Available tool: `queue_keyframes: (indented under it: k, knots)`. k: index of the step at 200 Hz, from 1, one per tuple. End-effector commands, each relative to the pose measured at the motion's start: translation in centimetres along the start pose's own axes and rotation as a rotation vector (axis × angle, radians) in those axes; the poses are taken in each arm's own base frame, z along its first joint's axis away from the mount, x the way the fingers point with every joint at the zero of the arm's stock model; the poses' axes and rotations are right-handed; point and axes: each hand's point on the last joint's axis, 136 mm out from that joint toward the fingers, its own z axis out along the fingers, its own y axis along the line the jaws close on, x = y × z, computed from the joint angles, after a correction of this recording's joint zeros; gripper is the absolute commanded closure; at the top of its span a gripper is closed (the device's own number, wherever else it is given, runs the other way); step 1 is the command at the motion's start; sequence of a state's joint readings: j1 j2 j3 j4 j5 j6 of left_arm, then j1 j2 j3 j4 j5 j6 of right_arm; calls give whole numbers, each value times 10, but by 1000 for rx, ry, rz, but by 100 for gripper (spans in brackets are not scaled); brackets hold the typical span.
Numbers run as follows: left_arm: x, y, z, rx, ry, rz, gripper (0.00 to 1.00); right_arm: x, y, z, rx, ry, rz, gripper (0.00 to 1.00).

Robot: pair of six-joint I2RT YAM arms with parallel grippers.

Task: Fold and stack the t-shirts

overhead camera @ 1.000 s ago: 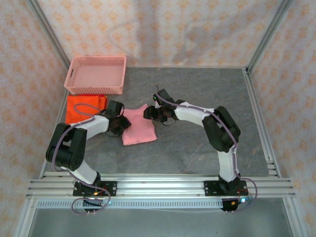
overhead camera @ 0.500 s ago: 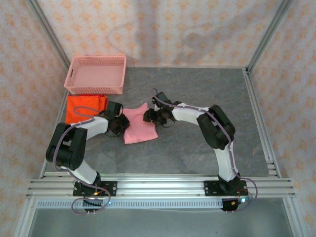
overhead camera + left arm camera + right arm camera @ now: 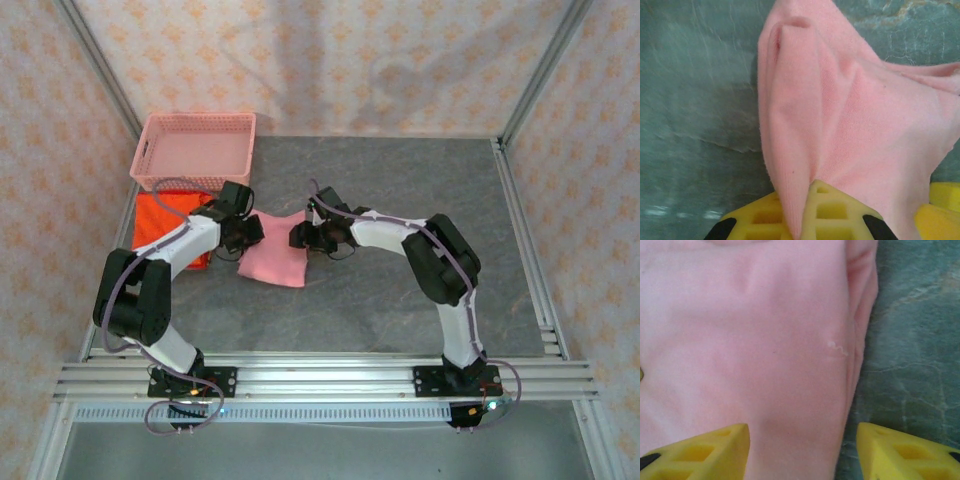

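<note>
The folded light pink t-shirt [image 3: 272, 258] lies at mid-table between the two arms. My left gripper [image 3: 247, 233] is shut on its left edge; in the left wrist view a fold of the pink t-shirt [image 3: 840, 115] is pinched between the yellow fingers [image 3: 840, 210]. My right gripper [image 3: 298, 236] stands open over the shirt's far right corner, and the pink t-shirt [image 3: 755, 340] fills the gap between its yellow fingertips [image 3: 705, 447]. An orange-red t-shirt [image 3: 158, 222] lies folded at the left, partly under the left arm.
The pink mesh basket [image 3: 160, 178] stands at the back left, just beyond the orange-red shirt. Metal frame posts and rails border the grey table [image 3: 400, 180]. Patterned walls close in the sides.
My left gripper has moved back toward the basket, pulling the pink shirt's left edge along; the shirt now lies skewed and shifted left. The right gripper has barely moved.
</note>
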State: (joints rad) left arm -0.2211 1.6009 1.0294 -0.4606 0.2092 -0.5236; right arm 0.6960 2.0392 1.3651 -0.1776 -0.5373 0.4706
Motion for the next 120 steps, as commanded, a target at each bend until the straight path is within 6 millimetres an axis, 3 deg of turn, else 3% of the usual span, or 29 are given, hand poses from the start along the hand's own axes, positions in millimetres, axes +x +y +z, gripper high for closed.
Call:
queue_keyframes:
  k: [1,56,120]
  knots:
    - [-6,24,-20,-167,7,213,100,-11,40,-26,-90,-77,-164,39]
    - [-40,41,-58,-368,-47,326,100,-9,84,-49,-235,-193,-327,38]
    - [-67,69,-104,-537,-132,351,100,-7,110,-67,-344,-227,-394,37]
